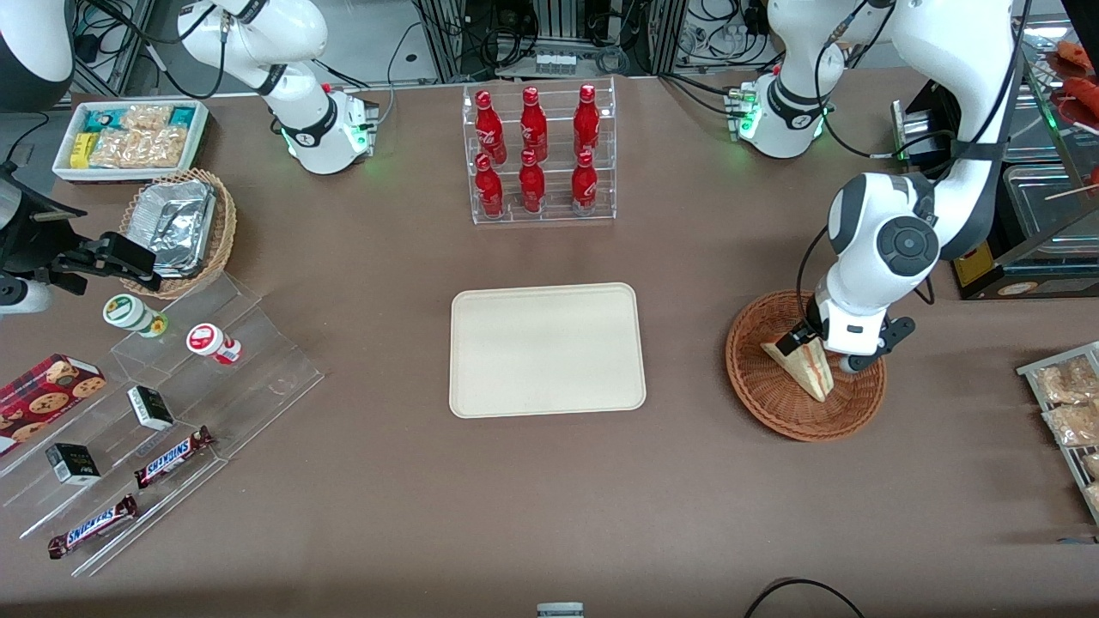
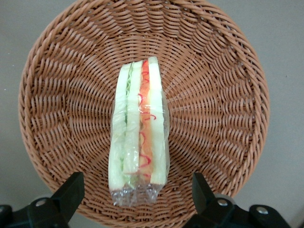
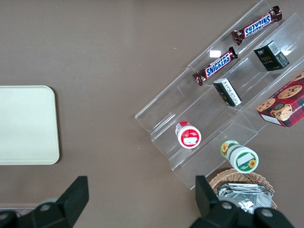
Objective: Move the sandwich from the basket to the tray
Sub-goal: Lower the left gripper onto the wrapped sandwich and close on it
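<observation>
In the front view, your gripper [image 1: 824, 352] hung low over the basket [image 1: 764, 395], at the working arm's end of the table, with the sandwich [image 1: 803, 367] lying inside on the weave, its thin point aimed toward the camera. The tray [image 1: 547, 349] sat bare in the middle of the table, well apart from the basket, with the rack of red bottles [image 1: 538, 154] farther from the camera than it. You could not judge the finger spread from here; the wrist housing covered it.

In the left wrist view, the fingers [image 2: 66, 194] stood wide apart, one to each side of the sandwich's [image 2: 139, 130] wrapped end, holding nothing and not touching it. The wedge stood on edge in the basket [image 2: 223, 95], filling layers facing up, bread faces turned toward the two pads.

To do this step well, you wanted to descend straight, keep the wedge centred between the pads, and close on the bread faces gently, since I judged it soft and its wrap slippery. Stopping short of the wicker floor would have avoided snagging the fingertips.

In the right wrist view, a large part of the tray [image 3: 28, 126] showed, empty, beside the clear stepped display of snacks [image 3: 218, 118].
</observation>
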Available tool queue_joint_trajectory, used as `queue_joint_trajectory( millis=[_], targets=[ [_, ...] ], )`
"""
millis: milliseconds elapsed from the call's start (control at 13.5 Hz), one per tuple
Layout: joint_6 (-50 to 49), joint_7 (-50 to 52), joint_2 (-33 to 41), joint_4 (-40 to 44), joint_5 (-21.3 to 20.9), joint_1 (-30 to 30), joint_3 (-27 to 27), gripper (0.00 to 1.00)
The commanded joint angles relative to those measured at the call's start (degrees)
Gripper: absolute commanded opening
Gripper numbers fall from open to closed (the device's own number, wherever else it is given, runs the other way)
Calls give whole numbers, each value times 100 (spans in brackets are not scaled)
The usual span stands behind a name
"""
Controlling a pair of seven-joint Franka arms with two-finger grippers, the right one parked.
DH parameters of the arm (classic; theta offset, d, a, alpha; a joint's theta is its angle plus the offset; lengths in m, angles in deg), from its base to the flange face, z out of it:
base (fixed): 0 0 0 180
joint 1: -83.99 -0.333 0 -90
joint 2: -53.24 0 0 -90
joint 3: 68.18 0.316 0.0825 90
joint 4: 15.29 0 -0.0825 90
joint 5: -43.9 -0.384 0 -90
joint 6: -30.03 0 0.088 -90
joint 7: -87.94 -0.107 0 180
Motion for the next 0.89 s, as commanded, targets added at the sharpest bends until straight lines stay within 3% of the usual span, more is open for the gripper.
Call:
queue_joint_trajectory(
  millis=[0,148,221,369,443,812],
  targets=[
    [285,173,-172,-38,-124,52,56,100],
    [443,173,-312,-38,-124,26,73,100],
    [444,173,-348,-38,-124,17,74,92],
    [383,155,-304,-46,-124,17,74,18],
    [313,146,-295,-46,-124,17,74,0],
    [-310,41,2,76,-124,26,74,0]
  ],
)
